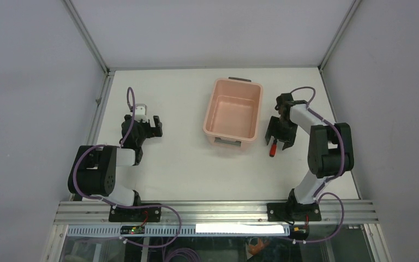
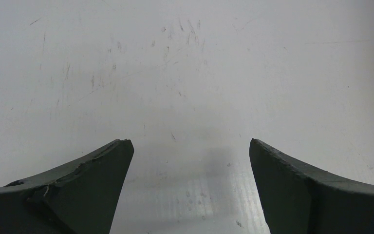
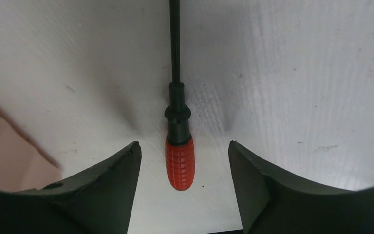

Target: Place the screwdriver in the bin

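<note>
The screwdriver [image 3: 179, 163] lies on the table [image 1: 185, 164] just right of the bin [image 1: 259, 109], its long axis going near to far, red handle at the near end. The right gripper [image 3: 183, 144] hangs over it, jaws wide, one finger at each side of the handle. The left gripper [image 1: 154, 126], also wide and empty, is well apart on the left.
</note>
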